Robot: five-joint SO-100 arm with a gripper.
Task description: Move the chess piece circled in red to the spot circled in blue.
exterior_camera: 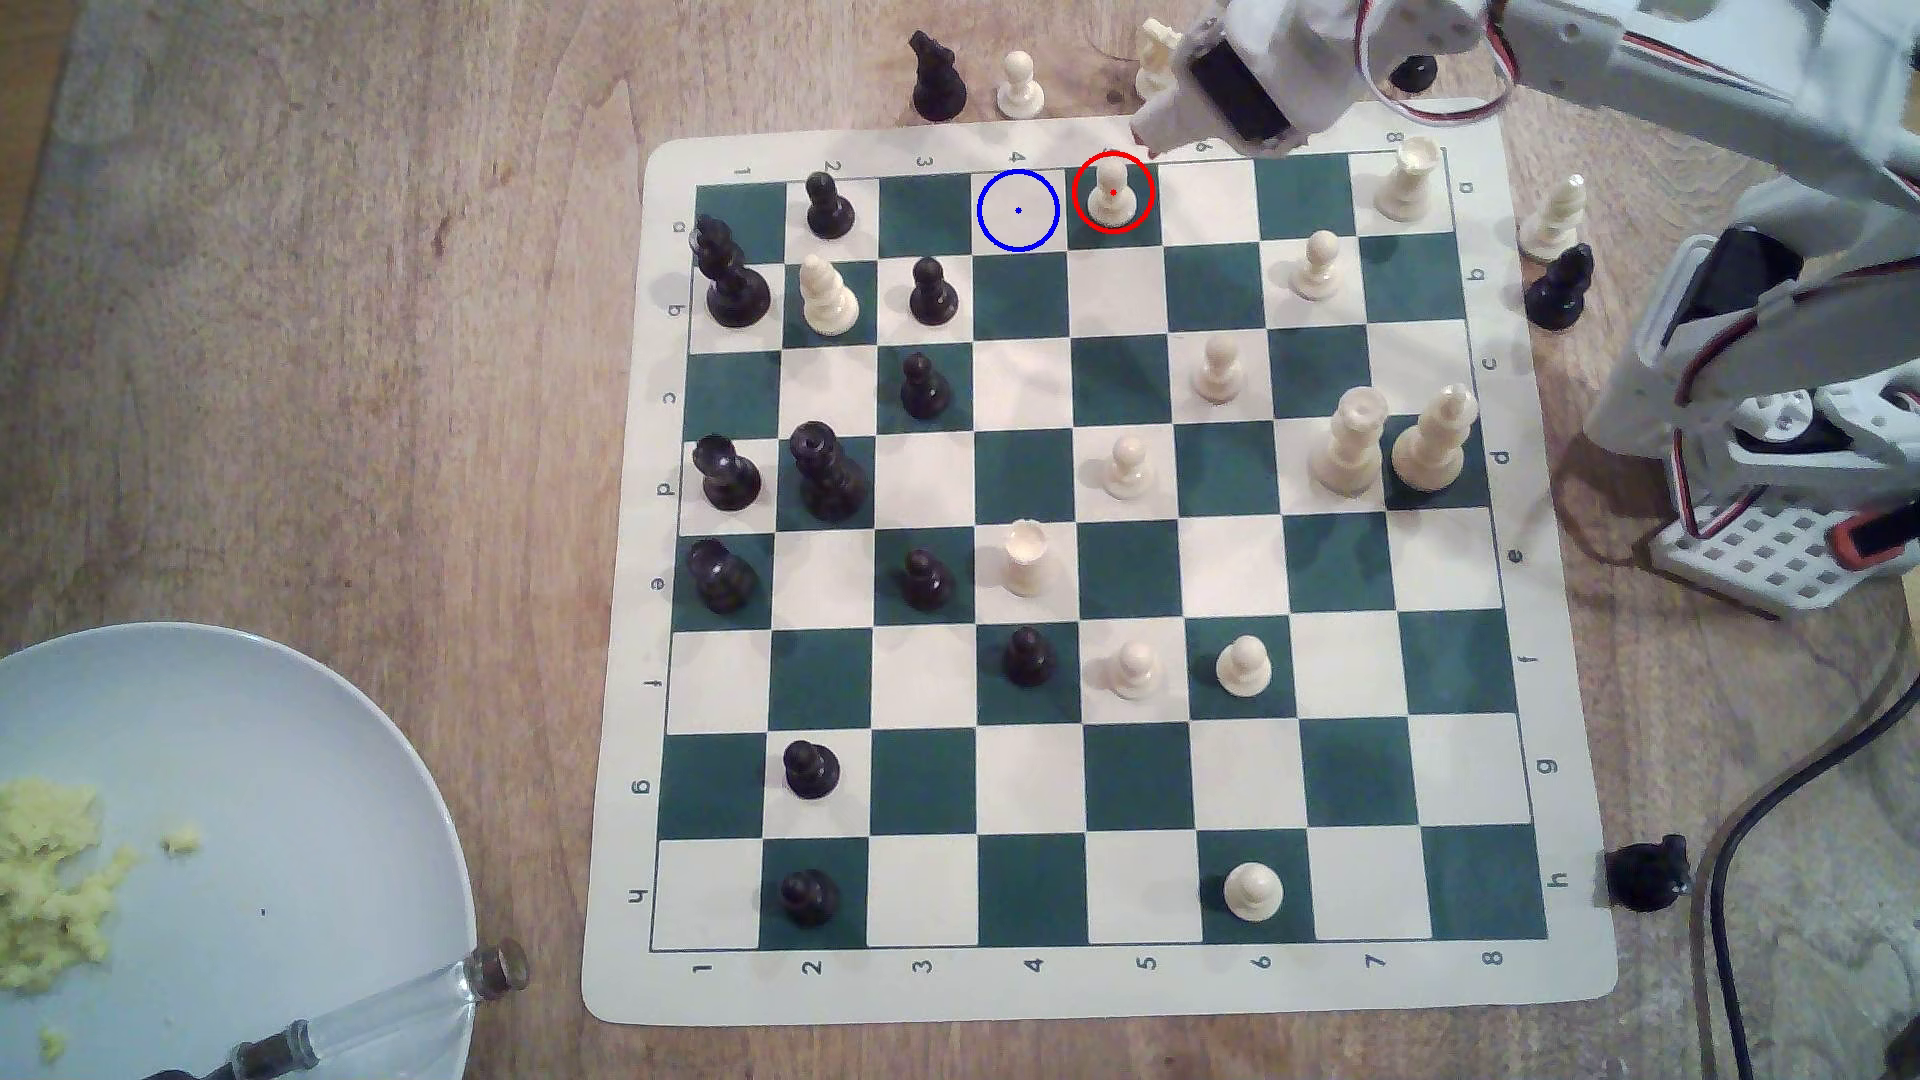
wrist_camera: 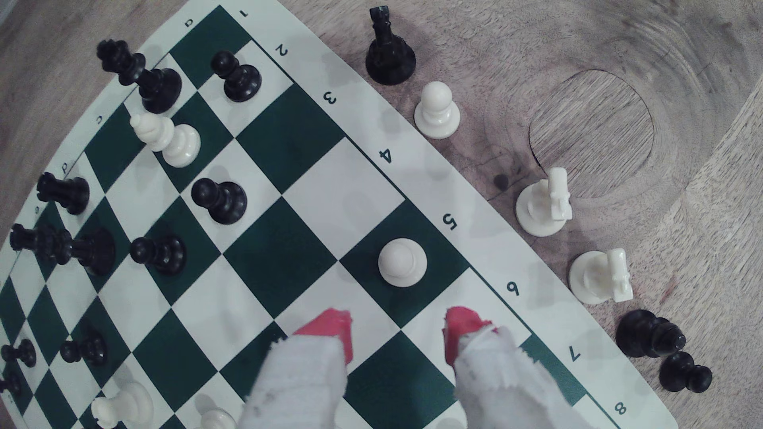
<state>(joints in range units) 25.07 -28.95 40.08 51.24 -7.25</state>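
The chess piece circled in red (exterior_camera: 1112,192) is a small cream pawn standing on a dark green square in the board's far row, column 5. The wrist view looks down on its round head (wrist_camera: 402,262). The spot circled in blue (exterior_camera: 1017,211) is the light square just to the exterior view's left of it, bare (wrist_camera: 342,183) in the wrist view. My gripper (wrist_camera: 398,330) hangs open above the board with its red-tipped fingers (wrist_camera: 330,330) spread, short of the pawn and holding nothing. In the exterior view the gripper (exterior_camera: 1153,125) hovers just right of and behind the pawn.
Black and cream pieces crowd the chessboard (exterior_camera: 1091,987). Captured pieces stand off the far edge, among them a black knight (exterior_camera: 935,78), a cream pawn (exterior_camera: 1020,85) and cream knights (wrist_camera: 545,204). A plate (exterior_camera: 312,779) with food sits at the exterior view's lower left.
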